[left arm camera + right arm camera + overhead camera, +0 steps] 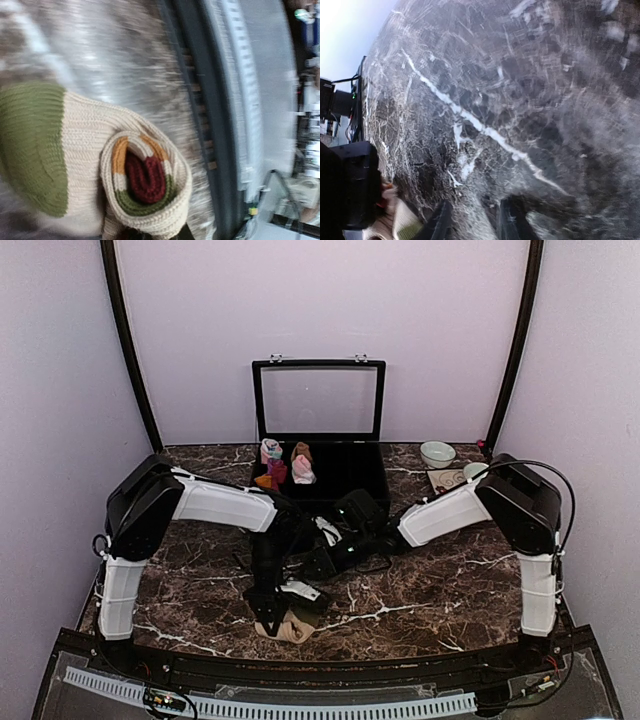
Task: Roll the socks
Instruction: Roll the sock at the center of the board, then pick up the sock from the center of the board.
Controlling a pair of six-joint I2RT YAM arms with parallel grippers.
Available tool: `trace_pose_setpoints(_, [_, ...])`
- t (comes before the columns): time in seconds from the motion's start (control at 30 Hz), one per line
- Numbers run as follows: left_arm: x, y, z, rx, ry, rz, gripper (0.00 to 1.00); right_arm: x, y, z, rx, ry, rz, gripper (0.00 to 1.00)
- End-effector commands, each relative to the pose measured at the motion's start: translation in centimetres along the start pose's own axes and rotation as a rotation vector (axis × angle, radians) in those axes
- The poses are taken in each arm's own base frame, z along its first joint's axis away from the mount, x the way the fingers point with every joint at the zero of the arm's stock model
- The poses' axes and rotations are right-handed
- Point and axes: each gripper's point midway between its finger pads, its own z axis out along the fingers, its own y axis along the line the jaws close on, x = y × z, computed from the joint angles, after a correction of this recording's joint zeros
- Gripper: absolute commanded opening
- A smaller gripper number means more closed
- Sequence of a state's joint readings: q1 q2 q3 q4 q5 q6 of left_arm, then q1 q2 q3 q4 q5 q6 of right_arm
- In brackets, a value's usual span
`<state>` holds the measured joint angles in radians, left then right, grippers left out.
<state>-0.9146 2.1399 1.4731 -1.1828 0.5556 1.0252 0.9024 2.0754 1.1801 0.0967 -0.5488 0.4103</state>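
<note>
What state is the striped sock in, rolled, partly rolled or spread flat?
Partly rolled: the striped sock shows its cream foot wrapped around coiled red, orange and olive bands, its olive toe still stretched out.

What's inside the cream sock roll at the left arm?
The cream sock roll wraps a dark red core ringed by orange, cream and green stripes. Its olive toe lies beside. Deeper layers and the far end are covered by the outer cuff.
</note>
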Motion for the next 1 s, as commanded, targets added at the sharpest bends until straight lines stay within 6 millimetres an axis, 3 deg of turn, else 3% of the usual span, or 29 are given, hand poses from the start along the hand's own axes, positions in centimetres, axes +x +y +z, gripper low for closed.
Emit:
trace_pose_setpoints(0.0, [2.0, -2.5, 4.0, 0.242, 0.07, -0.102, 0.0, -2.7, -1.7, -2.4, 0.113, -0.191, -0.063, 0.38])
trace_pose_setpoints(0.13, [2.4, -1.7, 4.6, 0.275, 0.102, -0.159, 0.0, -3.2, -2.1, -5.8, 0.203, -0.343, -0.111, 0.43])
trace_pose_setpoints(0.33, [2.4, 0.3, 4.9, 0.184, 0.107, -0.209, 0.0, -1.0, -1.8, -12.1, 0.318, -0.514, -0.173, 0.41])
trace_pose_setpoints(0.4, [2.4, 0.6, 4.7, 0.15, 0.103, -0.209, 0.0, -0.4, 0.6, -14.3, 0.284, -0.57, -0.246, 0.38])
trace_pose_setpoints(0.47, [2.3, 1.0, 4.6, 0.126, 0.104, -0.213, 0.0, 2.0, 3.9, -15.1, 0.251, -0.577, -0.4, 0.37])
trace_pose_setpoints(0.53, [2.1, 1.3, 4.5, 0.118, 0.103, -0.215, 0.0, 4.1, 6.6, -15.3, 0.259, -0.557, -0.543, 0.37])
trace_pose_setpoints(0.6, [2.1, 1.4, 4.5, 0.122, 0.104, -0.217, 0.0, 6.9, 9.5, -14.2, 0.235, -0.487, -0.688, 0.37])
trace_pose_setpoints(0.67, [2.2, 1.4, 4.6, 0.132, 0.109, -0.221, 0.0, 9.1, 12.5, -13.1, 0.178, -0.436, -0.836, 0.46])
trace_pose_setpoints(0.73, [2.2, 1.5, 4.7, 0.139, 0.114, -0.223, 0.01, 10.0, 14.4, -11.9, 0.189, -0.374, -0.946, 0.5])
trace_pose_setpoints(0.87, [2.2, 1.6, 4.8, 0.15, 0.121, -0.23, 0.02, 11.9, 16.7, -8.3, 0.205, -0.229, -1.166, 0.48])
trace_pose_setpoints(0.97, [2.3, 1.7, 5.0, 0.164, 0.132, -0.235, 0.02, 11.6, 17.2, -5.6, 0.219, -0.184, -1.298, 0.47])
